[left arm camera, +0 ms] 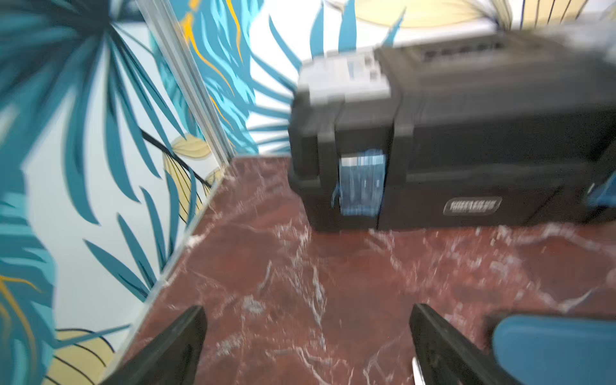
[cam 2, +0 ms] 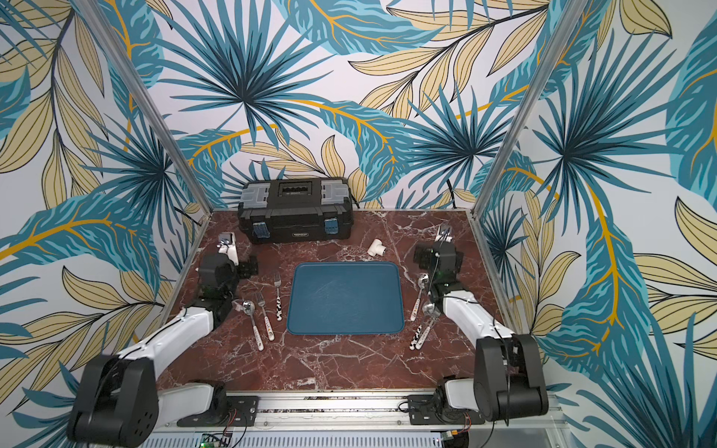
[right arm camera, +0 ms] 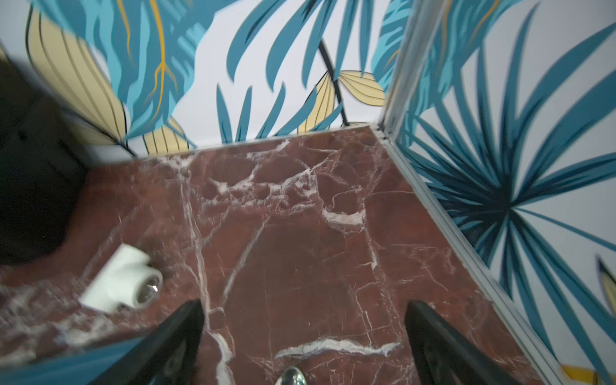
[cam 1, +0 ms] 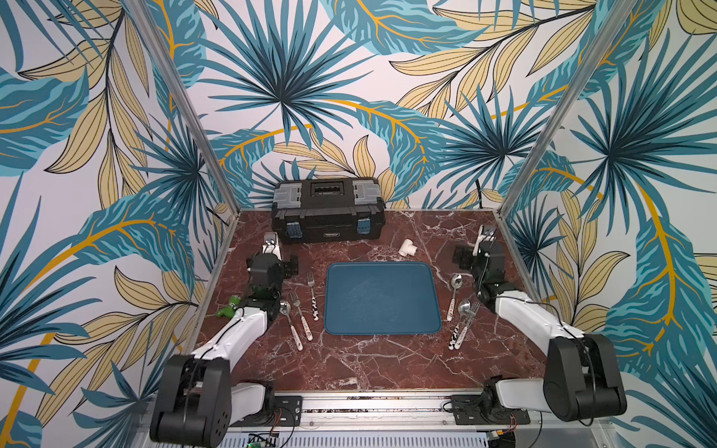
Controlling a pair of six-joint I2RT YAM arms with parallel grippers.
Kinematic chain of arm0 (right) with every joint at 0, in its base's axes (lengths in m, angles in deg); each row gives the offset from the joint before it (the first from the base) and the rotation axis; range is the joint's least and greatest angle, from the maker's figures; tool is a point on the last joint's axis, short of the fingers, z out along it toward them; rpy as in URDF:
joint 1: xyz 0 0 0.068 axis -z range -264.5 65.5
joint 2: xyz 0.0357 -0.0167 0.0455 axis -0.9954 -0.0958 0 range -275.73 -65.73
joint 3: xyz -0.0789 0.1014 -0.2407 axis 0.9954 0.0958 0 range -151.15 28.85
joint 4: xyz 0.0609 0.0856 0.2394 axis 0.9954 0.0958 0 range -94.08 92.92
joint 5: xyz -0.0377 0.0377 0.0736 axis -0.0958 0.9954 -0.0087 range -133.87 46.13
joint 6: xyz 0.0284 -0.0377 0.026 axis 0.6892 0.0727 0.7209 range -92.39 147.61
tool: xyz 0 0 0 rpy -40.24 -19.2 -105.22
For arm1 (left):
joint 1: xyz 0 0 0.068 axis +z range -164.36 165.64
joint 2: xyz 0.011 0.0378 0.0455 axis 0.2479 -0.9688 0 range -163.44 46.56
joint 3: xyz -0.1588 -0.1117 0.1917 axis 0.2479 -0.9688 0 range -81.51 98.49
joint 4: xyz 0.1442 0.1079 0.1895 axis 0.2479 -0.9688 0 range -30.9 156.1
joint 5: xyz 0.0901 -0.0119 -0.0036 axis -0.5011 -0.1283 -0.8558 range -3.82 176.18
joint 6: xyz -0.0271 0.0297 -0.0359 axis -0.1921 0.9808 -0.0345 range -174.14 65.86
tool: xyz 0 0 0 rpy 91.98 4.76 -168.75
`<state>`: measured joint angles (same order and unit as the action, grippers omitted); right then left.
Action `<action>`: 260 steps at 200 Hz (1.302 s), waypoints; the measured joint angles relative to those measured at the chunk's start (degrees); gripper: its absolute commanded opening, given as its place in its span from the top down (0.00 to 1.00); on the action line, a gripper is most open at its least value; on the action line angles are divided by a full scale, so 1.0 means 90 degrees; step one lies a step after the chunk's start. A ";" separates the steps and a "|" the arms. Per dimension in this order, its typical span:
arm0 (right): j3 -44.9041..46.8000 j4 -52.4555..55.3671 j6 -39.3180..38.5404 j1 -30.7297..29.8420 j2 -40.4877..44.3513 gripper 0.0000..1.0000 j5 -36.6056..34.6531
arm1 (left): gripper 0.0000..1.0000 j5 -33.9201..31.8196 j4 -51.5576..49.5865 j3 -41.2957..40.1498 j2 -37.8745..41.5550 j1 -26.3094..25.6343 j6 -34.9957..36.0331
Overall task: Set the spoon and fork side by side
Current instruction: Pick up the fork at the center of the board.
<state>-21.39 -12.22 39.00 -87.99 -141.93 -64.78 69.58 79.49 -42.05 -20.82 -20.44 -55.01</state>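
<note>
I count 3 spoons [cam 1: 285, 308] and 3 forks [cam 1: 316, 309] (six pieces, all with patterned handles). 1 blue tray [cam 1: 382, 298]. 1 black toolbox [cam 1: 328, 219] with 2 blue latches. 1 white pipe tee fitting [cam 1: 407, 248]. 1 small green object [cam 1: 229, 306] (too small to tell what it is). 2 arms [cam 1: 240, 329].

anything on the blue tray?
Nothing; the blue tray is bare in both top views. Forks and spoons lie on the table beside it. Nothing covers its surface.
</note>
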 measured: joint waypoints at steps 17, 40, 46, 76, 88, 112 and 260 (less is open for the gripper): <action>-0.1185 0.1491 0.1166 -0.0017 0.0282 0.01 -0.0398 | 0.00 -0.0189 -0.1275 0.1124 0.0782 -0.0194 -0.0719; -0.1418 0.2764 0.1960 0.0083 0.0296 0.03 -0.0367 | 0.00 -0.0532 -0.2662 0.1729 0.1710 -0.0226 -0.2271; -0.1377 0.3014 0.2076 0.0107 0.0199 0.09 -0.0308 | 0.00 -0.0396 -0.2776 0.1571 0.1982 -0.0119 -0.2484; -0.0566 0.4036 0.2339 0.0112 0.0019 0.46 0.0138 | 0.00 0.0634 -0.3580 0.0770 0.2300 0.0464 -0.3349; -0.0427 0.4367 0.2407 0.0107 0.0289 0.57 0.0187 | 0.00 0.1030 -0.3912 0.0709 0.2004 0.0529 -0.3526; -0.0495 0.4641 0.2307 0.0097 0.1158 0.70 0.0153 | 0.00 0.1627 -0.4432 0.0680 0.1469 0.0542 -0.3852; -0.0355 0.5280 0.2375 0.0012 0.1316 0.63 0.0945 | 0.68 0.2271 -0.6810 0.2154 -0.0942 -0.0658 -0.3701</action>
<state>-24.58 35.30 60.38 -87.88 -130.09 -56.27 90.01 18.20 -22.66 -29.30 -26.37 -88.32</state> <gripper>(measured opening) 0.339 0.110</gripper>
